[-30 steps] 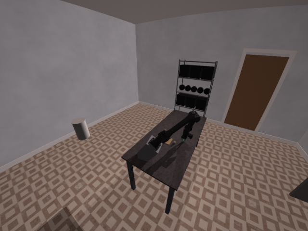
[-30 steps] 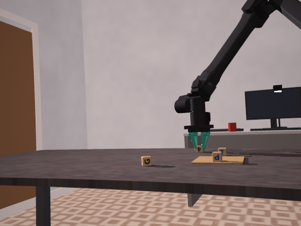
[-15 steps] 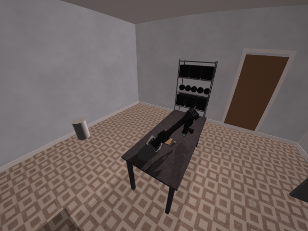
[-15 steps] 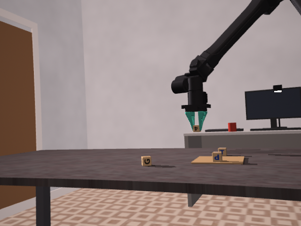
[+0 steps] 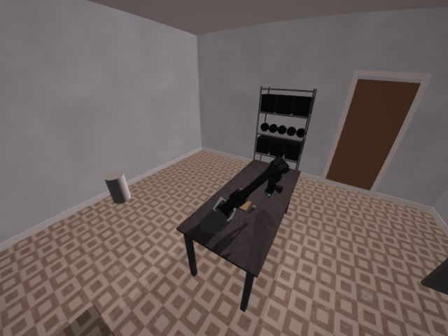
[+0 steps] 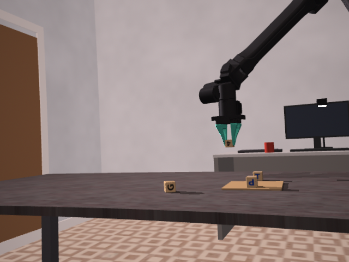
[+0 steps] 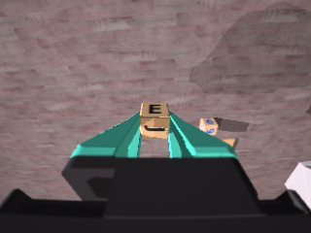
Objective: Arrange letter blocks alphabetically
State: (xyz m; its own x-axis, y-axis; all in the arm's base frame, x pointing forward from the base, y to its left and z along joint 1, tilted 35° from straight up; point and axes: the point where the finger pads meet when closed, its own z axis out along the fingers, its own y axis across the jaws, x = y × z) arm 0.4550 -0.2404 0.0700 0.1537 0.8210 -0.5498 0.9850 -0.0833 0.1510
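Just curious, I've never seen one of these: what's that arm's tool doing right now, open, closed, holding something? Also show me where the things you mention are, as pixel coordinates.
Tool (image 6: 229, 143) (image 7: 155, 116): closed on a lettered wooden block (image 6: 228, 143) (image 7: 155, 110), held above the table.

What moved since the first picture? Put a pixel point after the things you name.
The claw (image 5: 268, 195) (image 6: 229, 143) (image 7: 155, 116) went up from near the table (image 5: 267, 224) (image 6: 112, 197) (image 7: 73, 49), carrying the block with the 4 (image 6: 228, 143) (image 7: 155, 110). It was already gripping it. The G block (image 6: 169, 186) and P block (image 6: 251, 182) stayed put.
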